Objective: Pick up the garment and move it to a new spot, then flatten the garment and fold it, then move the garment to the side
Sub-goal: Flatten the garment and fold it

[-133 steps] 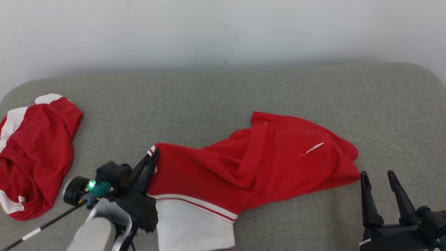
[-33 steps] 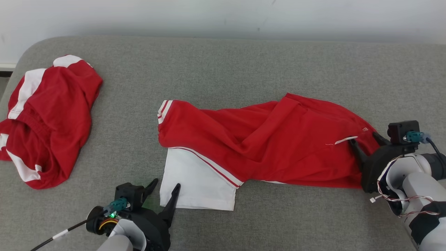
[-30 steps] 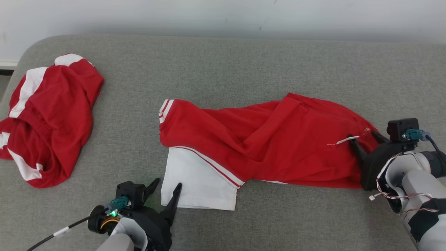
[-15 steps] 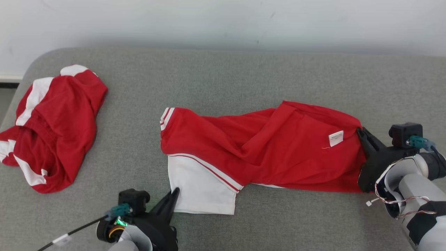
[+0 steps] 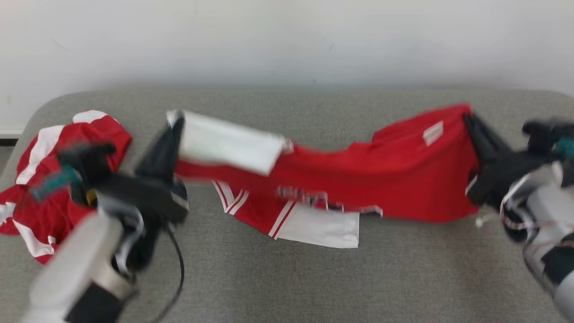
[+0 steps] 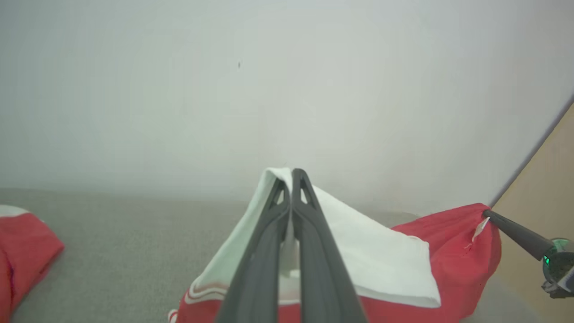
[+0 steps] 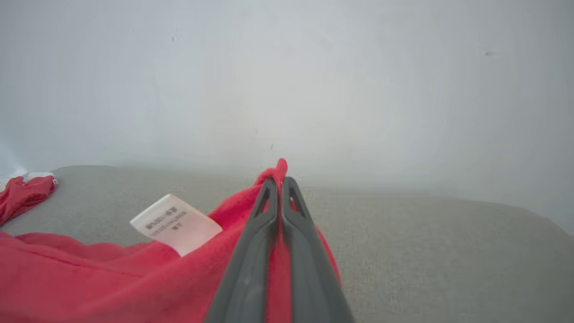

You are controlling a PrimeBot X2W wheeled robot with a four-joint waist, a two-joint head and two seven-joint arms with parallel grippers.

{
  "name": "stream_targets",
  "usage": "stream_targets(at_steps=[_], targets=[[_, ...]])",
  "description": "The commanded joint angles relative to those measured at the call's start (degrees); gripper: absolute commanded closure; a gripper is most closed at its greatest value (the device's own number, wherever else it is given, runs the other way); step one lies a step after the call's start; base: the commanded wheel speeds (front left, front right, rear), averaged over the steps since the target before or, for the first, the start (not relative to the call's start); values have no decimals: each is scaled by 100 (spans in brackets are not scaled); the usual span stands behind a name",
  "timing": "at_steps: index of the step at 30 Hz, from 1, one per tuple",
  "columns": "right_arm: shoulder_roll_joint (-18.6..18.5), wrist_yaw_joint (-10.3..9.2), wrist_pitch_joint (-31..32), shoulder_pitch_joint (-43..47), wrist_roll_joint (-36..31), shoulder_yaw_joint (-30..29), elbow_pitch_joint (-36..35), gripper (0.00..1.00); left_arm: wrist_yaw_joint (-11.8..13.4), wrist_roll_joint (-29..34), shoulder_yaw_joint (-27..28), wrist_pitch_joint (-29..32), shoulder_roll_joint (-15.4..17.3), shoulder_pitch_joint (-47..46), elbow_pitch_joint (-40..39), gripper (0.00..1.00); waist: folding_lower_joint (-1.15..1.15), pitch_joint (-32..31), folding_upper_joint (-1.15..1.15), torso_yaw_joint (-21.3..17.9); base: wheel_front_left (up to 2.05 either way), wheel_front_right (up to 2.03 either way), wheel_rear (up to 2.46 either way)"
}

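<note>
Left gripper (image 5: 176, 120): your fingers are pinched tight on a white corner of the garment (image 5: 403, 179), holding it up above the grey cushion (image 5: 314, 282). Right gripper (image 5: 469, 120): fingers are pressed together on the red edge at the other end, near the white label (image 5: 432, 133). You have the garment strung between both grippers. Its middle sags, and a white, striped part touches the cushion. Bunched red-and-white cloth (image 5: 27, 179) lies at your left, apart from it. Head view is blurred.
</note>
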Motion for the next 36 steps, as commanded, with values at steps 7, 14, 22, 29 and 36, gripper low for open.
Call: stream_targets(at_steps=[7,14,22,29,36], targets=[[-136,-15,620,-1769,407,-522,-331,100,132,-141,462,803,83,-2492,-38,100,1,1202,0,-209,0,0,0],[-92,-16,1096,-3842,303,-1041,-63,100,259,37,687,1070,-104,-4937,741,100,1,2258,0,-347,0,0,0],[91,-15,1179,-6234,-332,-1386,852,100,128,632,478,970,-337,-7466,1902,100,1,3042,0,-502,0,0,0],[326,-16,1076,-7342,-867,-1414,1689,100,71,833,315,883,-493,-8495,2950,100,1,3445,0,-609,0,0,0],[601,-15,875,-7815,-1080,-1366,2227,100,0,838,124,710,-725,-8866,3528,100,1,3766,0,-602,0,0,0]])
